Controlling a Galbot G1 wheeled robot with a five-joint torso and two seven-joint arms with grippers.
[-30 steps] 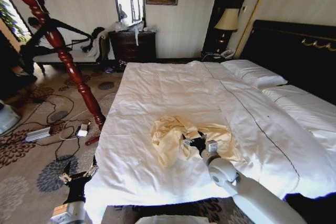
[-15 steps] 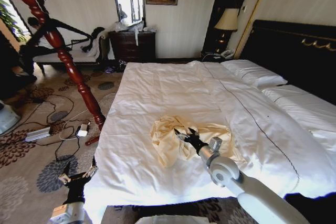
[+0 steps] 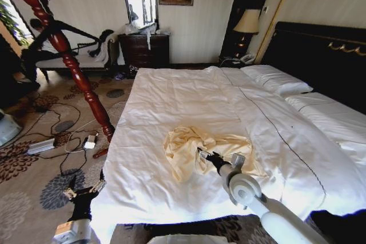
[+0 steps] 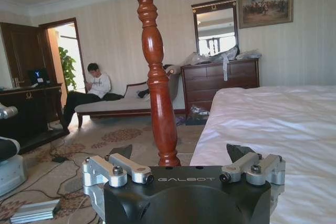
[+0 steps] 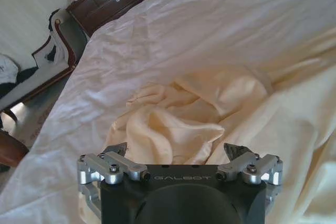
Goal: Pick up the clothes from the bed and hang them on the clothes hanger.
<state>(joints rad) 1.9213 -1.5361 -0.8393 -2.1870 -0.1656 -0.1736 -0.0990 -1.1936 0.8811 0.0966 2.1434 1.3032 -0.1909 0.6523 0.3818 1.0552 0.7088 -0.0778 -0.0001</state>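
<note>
Right gripper (image 5: 176, 153) hovers with jaws wide, the crumpled clothes (image 5: 178, 116) straight ahead on the bed (image 3: 171, 95). Left gripper (image 4: 184, 157), jaws also spread, waits well apart off the bed's edge.

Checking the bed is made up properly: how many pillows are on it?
2. One pillow lies at the head of the bed, nearer the lamp; the other lies beside it along the headboard. More may be hidden past the picture's edge.

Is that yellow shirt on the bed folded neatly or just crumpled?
Crumpled: the clothes lie bunched in loose folds on the bed.
</note>
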